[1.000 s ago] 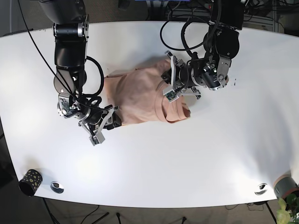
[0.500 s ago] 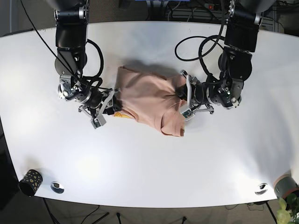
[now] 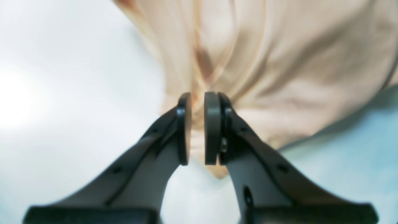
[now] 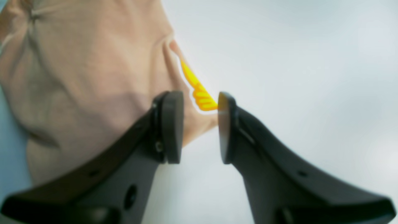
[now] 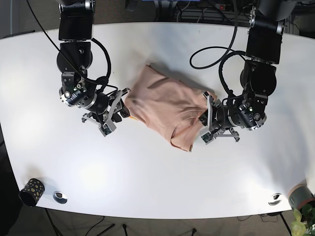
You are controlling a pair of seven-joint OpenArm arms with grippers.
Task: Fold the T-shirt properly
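T-shirt [image 5: 167,105] lies mid-table [image 5: 157,187], bunched and skewed, so the fold looks unfinished. Left end effector [image 3: 197,127] pinches one edge, pads nearly closed on cloth. Right end effector [image 4: 199,127] is narrowly parted around the opposite edge, grip uncertain. Flattening and squaring remain.

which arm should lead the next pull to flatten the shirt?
Probably right. The left gripper is shut on a fold of the T-shirt; the right gripper has a wider gap but has the shirt's edge between its pads.
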